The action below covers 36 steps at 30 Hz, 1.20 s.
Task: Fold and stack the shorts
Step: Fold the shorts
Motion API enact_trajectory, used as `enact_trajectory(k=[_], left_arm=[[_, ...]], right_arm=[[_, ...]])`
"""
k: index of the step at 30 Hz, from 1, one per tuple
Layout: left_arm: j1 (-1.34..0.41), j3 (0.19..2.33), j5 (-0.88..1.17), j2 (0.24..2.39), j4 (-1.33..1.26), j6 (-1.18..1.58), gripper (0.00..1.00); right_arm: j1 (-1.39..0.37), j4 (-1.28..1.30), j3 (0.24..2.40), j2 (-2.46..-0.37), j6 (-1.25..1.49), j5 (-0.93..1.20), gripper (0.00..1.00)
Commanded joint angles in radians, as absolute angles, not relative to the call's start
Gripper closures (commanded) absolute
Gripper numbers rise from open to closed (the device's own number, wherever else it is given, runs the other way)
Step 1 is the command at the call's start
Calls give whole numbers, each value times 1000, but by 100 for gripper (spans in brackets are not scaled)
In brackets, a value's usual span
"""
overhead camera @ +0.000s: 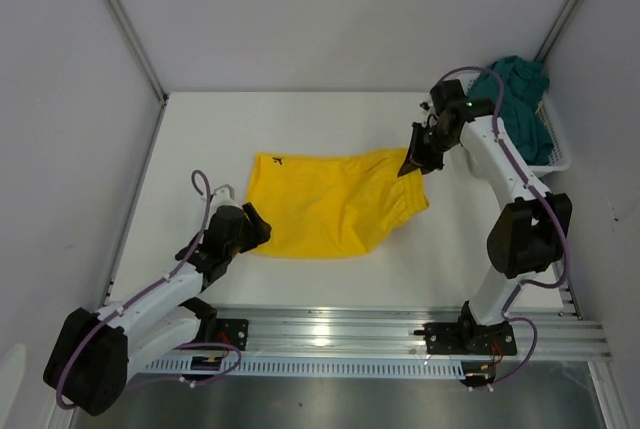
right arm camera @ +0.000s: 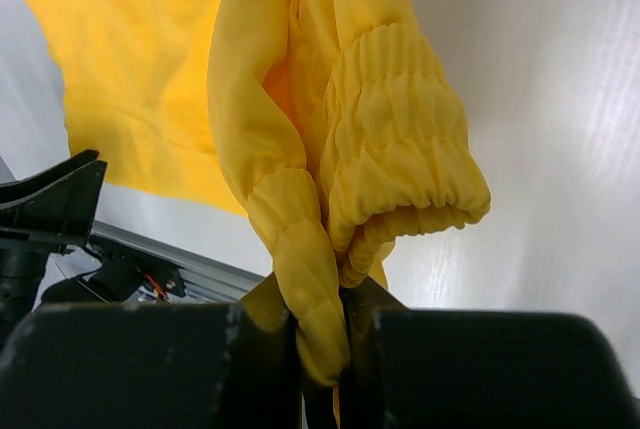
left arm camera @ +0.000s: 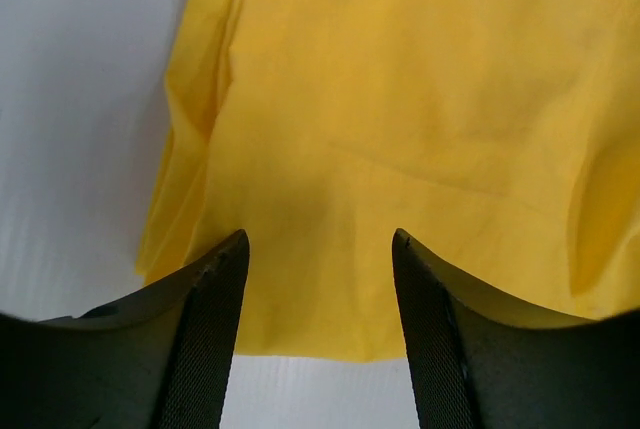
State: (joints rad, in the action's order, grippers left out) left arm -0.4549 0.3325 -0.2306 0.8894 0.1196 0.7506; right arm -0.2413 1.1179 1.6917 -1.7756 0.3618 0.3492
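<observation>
- We see the yellow shorts (overhead camera: 330,211) as thin matt cloth, the waistband puckered.
- The teal shorts (overhead camera: 520,99) look soft and matt to us.
- We find the rail (overhead camera: 400,329) shiny brushed metal.
- On the left gripper (left arm camera: 319,237), the pads (left arm camera: 205,349) are matt black and finely meshed.

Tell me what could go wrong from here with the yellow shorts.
1. The right claw pinches only a thin bunch of the yellow shorts; a pull might slip the fabric free.
2. The left claw stands open over the near edge; closing there, it may catch only one layer or miss.
</observation>
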Motion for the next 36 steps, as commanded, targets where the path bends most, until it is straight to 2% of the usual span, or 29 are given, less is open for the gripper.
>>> enact_trajectory(k=[1,3,5,9,13,19,23,36], left_arm=[[-451,267,-146,955,-66,747,39],[-463,252,-126,1004,-147,750,50],[-492,255,-126,1038,-181,750,53],[-566,256,-158,1080,-235,787,54],[-711,290,-239,1129,-261,833,54],[-804,368,-247,1256,-304,891,53],[-827,416,-239,1313,-311,897,53],[-833,446,-250,1364,-314,884,52]], right_arm=[[-167,1129,1664,-1671,290,383,100],[-135,1135,1658,-1655,281,382,100],[-118,1138,1658,-1652,265,379,100],[-65,1172,1674,-1655,235,348,100],[36,1187,1677,-1644,196,360,100],[64,1198,1690,-1625,213,383,100],[35,1218,1710,-1634,238,422,100],[-250,1440,2025,-1772,446,71,100]])
